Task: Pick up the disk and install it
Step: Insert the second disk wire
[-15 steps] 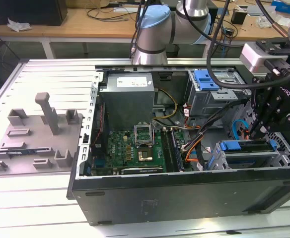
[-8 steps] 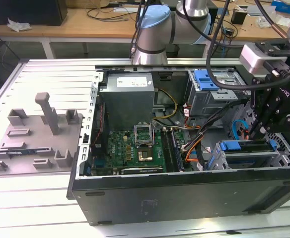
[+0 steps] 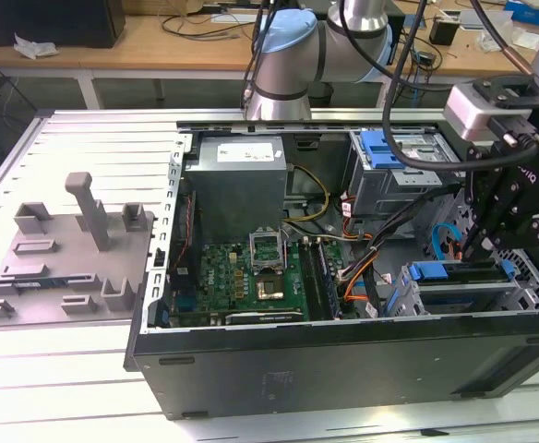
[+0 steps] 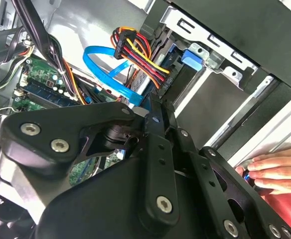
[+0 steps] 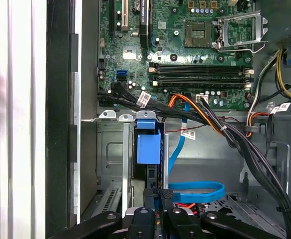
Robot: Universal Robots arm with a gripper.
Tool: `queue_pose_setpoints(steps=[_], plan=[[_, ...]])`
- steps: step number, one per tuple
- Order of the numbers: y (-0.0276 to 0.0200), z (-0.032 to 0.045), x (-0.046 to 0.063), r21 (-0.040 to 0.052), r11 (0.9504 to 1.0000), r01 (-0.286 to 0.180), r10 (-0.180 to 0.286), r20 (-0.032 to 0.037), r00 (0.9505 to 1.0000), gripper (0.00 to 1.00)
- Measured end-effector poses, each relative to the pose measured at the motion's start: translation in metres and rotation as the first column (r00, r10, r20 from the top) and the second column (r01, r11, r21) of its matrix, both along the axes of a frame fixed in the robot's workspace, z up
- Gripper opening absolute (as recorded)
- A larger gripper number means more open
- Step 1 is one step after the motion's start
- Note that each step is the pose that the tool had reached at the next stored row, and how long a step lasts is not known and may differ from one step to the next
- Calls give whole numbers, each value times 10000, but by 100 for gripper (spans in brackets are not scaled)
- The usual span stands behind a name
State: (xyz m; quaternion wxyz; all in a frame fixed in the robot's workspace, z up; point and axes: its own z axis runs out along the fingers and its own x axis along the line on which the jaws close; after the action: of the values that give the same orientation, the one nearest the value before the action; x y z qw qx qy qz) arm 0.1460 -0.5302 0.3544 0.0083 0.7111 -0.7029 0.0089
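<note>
Here, hand (image 3: 477,247) above seated disk (image 5: 148,147) (blue carrier), open case (image 3: 343,355)

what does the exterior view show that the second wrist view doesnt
The exterior view alone takes in the arm's grey and blue joints, the grey power supply in the open computer case, and a grey holder plate on the exterior view's left. The second wrist view alone has a person's hand at the case edge and a red, yellow and black cable bundle. Both share the black gripper low in the drive bay, the green mainboard and the blue flat cable.
</note>
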Motion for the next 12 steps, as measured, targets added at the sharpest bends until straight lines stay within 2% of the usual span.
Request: queue_pose_setpoints(steps=[12], plan=[[0, -30, 5, 1, 10000, 0, 0, 0, 10000, 16]])
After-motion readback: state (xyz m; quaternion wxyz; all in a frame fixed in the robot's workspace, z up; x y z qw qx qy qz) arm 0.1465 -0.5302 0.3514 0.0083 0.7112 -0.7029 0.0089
